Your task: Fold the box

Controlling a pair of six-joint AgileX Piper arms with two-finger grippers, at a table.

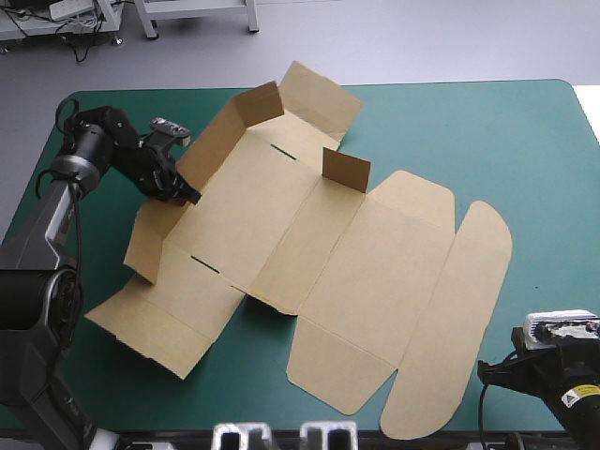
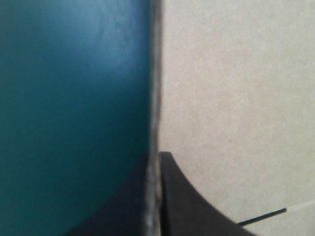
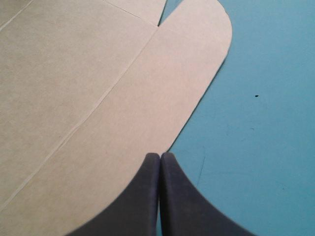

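Brown box (image 1: 309,234) lies as 1 cut sheet across the middle of the tabletop, on the teal-green cover (image 1: 469,122), and is mostly flat. Its rounded lid flap (image 1: 450,328) reaches toward the near right corner. Along the sheet's far left side a side wall (image 1: 246,111) stands raised. 1 small flap (image 1: 345,171) stands upright near the sheet's middle. 2 short dark slots (image 1: 281,152) show in the flat base panels. The left gripper (image 1: 183,194) is at the box's left side, toward the tabletop's left edge, pinching the board's edge. In the left wrist view its 2 black fingers (image 2: 197,211) sit all but together with the thin sheet edge-on between them, cover on 1 side and brown board on the other. The right gripper (image 3: 160,156) sits low near the near right corner, fingers pressed together in 1 point and holding nothing. Its tip is over the curved edge of the lid flap, with bare cover just beside it.
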